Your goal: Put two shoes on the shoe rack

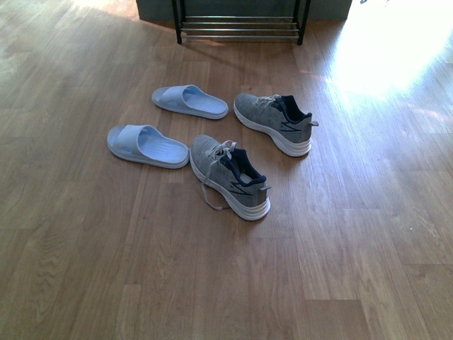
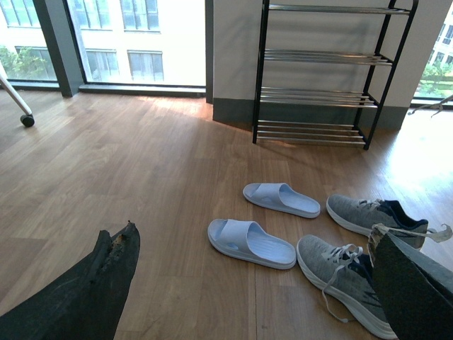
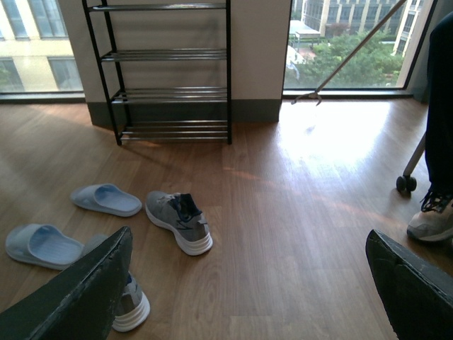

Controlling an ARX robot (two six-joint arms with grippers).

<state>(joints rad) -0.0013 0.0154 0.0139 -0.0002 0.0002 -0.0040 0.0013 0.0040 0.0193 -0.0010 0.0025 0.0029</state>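
Left wrist view: sneaker near tool

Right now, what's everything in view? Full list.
grey sneakers: 2, grey with white soles, on the floor right of the slides
light-blue slides: 2, light blue, on the floor left of the sneakers
shoe rack: 1, black uprights with chrome rods, against the far wall, no shoes on it
floor: brown wood
caster wheel: 1, black, on the floor, right wrist view
bystander's shoe: 1, pale, under a dark trouser leg, right wrist view only
left gripper: 1, black, open, holding nothing
right gripper: 1, black, open, holding nothing
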